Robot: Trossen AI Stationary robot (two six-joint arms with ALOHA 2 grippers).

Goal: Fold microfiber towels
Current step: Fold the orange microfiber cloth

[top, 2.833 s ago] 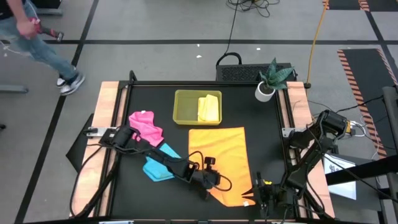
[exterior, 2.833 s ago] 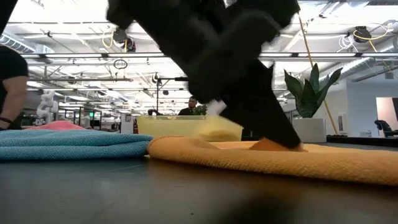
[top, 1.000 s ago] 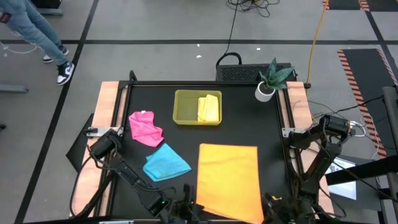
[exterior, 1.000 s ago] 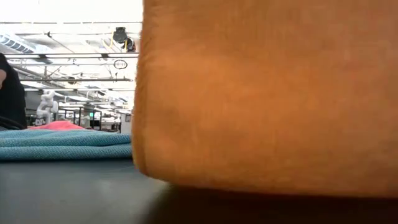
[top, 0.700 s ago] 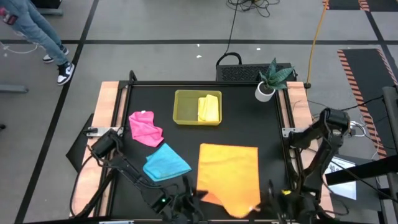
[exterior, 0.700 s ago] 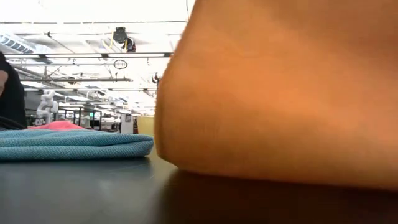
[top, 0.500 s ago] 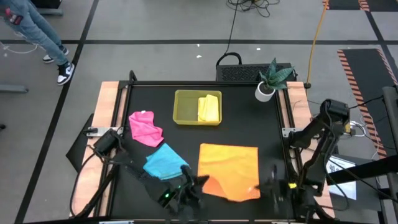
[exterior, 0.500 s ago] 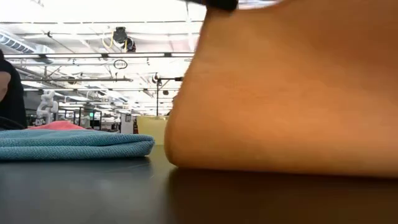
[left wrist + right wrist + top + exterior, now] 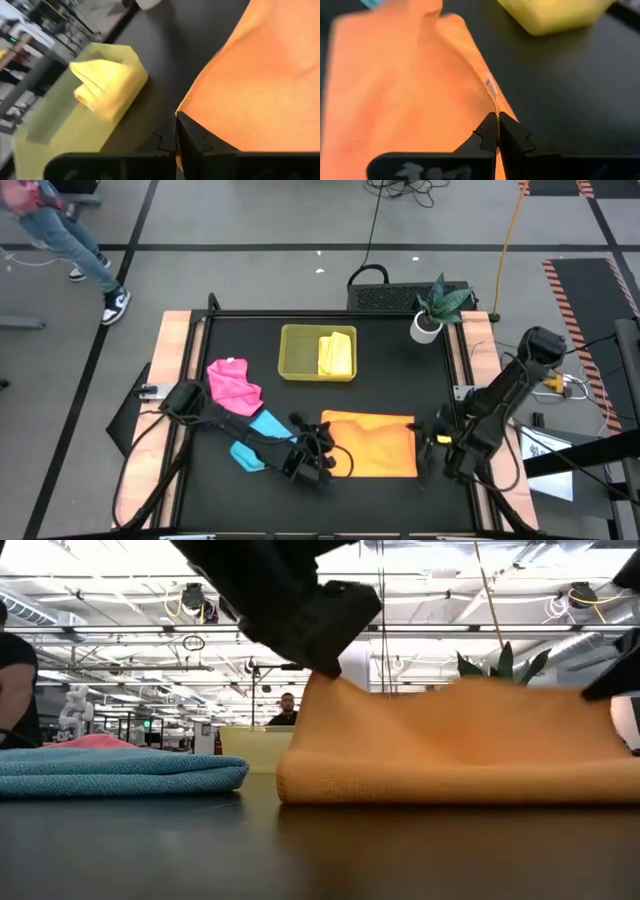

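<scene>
Both grippers were pinched tight on the orange towel, so no gap between the fingers on either one. Left gripper had the cloth's left corner, a bit below the middle of the high view, and the right gripper had the right corner, in the lower right part of the frame. In the right wrist view the fingertips were clamped right on the hem of the orange towel.

Container-wise: the yellow-green tray sat at upper centre of the high view, with the yellow towel folded up inside it, on its right side. Nothing else showed in there. The left wrist view caught the same tray with the yellow towel in it.

Orange towel was doubled over into a wide strip across the centre of the black table, with its fold towards the bottom of the frame. In the low view it looked like a thick orange hump with the corners lifted.

Left arm stretched low from the left edge across the sky blue towel, partly covering it. Pink towel lay crumpled at left of centre, just above the blue one. Right arm came in from the right edge, elbow bent.
</scene>
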